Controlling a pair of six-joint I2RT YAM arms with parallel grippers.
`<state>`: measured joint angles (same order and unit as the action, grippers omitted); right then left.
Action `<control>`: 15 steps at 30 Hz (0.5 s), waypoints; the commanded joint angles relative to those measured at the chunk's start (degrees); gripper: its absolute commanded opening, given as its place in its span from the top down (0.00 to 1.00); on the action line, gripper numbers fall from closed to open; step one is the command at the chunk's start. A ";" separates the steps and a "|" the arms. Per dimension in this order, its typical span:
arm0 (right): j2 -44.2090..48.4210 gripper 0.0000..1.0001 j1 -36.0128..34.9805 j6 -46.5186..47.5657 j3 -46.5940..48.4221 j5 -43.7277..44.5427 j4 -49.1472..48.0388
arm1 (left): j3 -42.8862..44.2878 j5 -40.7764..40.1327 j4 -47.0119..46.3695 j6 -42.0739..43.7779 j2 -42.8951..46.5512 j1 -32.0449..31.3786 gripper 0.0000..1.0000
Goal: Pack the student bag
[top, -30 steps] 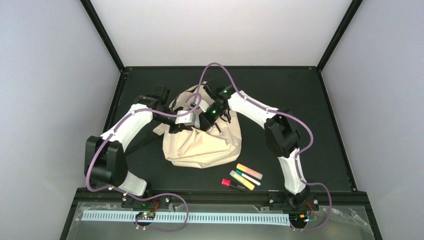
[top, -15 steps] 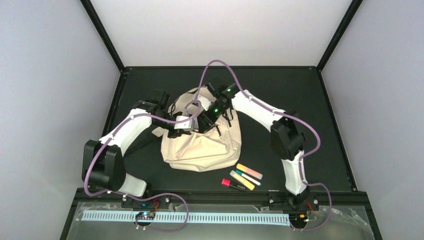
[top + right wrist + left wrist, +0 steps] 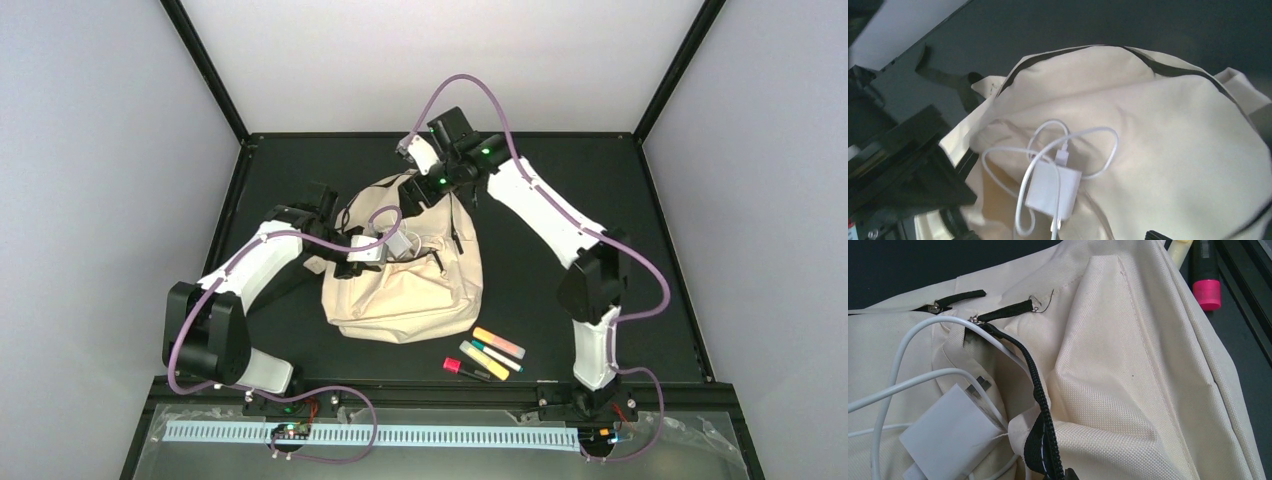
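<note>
Student bag (image 3: 400, 290) lies central on the table (image 3: 640, 220), its zipper edge (image 3: 1040, 390) pinched by your left gripper (image 3: 352, 264). Right gripper (image 3: 422, 190) hangs empty over it, spread unclear; send it back down to the charger and its cable without letting that edge sag.

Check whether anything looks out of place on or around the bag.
The charger lies at the open mouth of the bag, with its cable sprawled in loose loops over the fabric rather than tucked in. The markers lie outside, beside the bag, unpacked.
</note>
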<state>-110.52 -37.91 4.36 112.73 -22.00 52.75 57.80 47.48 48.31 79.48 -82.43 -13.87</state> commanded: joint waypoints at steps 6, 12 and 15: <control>-17.82 0.28 -0.28 -12.98 10.92 -6.75 -8.56 | 0.79 2.46 -0.03 -0.47 1.81 0.07 0.98; -16.32 0.75 -1.36 -13.00 2.57 -17.47 -9.66 | 1.95 2.15 -0.66 -2.99 1.24 0.06 0.99; -12.52 0.98 -2.00 -10.85 -3.94 -22.85 -10.49 | 2.96 1.54 -2.10 -6.09 0.97 0.07 0.98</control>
<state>-129.23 -38.48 -7.51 114.17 -34.92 43.75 57.93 47.53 47.86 76.69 -81.97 -13.87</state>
